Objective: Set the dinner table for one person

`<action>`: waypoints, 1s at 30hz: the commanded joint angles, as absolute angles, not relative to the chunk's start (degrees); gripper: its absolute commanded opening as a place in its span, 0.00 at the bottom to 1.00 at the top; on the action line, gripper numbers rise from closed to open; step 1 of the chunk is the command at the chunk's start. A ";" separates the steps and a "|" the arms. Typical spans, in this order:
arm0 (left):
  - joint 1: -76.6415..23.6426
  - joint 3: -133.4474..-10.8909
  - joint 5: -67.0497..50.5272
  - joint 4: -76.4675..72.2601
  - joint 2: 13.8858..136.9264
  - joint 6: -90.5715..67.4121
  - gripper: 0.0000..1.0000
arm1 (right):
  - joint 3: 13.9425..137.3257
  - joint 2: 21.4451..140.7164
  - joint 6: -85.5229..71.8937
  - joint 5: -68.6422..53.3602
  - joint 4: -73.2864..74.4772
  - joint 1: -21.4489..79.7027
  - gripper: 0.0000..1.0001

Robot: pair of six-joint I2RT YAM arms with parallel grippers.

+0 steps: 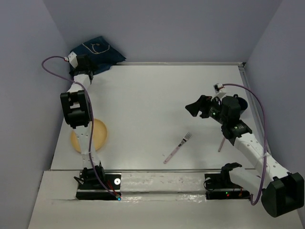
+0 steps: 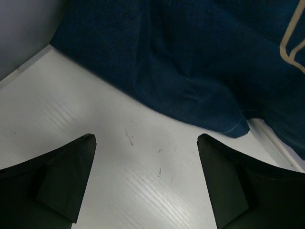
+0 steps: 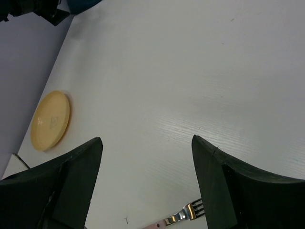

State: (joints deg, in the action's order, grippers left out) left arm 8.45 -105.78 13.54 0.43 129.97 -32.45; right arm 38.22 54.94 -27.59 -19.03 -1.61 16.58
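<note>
Table (image 1: 157,95) is barely being set: cloth (image 2: 190,62) is lying crumpled just ahead of left gripper (image 2: 145,152), fork (image 3: 183,217) below right gripper (image 3: 147,152), both pairs of jaws gaping empty.

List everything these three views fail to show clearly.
- Navy cloth placemat: crumpled, so its pale drawing shows only in part; left wrist view crops it.
- Round yellow plate: left arm crosses it from above; centre mark too small in right wrist view.
- Pink-handled metal fork: handle cut off by right wrist view's bottom edge.
- Dark round object behind right arm: mostly hidden in top view.
</note>
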 commanded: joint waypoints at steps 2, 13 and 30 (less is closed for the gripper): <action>10.02 -119.50 13.28 2.02 135.95 -34.01 0.99 | 40.95 55.81 -26.80 -20.04 -2.99 16.61 0.81; 11.42 -146.41 14.50 13.88 155.82 -35.95 0.89 | 43.59 61.08 -27.42 -20.66 -4.66 16.61 0.80; 12.22 -154.15 16.18 18.73 163.64 -36.47 0.55 | 44.12 65.13 -28.65 -22.24 -5.98 16.61 0.78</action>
State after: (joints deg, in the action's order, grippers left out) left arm 11.51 -150.23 17.89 18.37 160.38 -35.53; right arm 41.82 66.11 -28.14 -21.45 -2.28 16.58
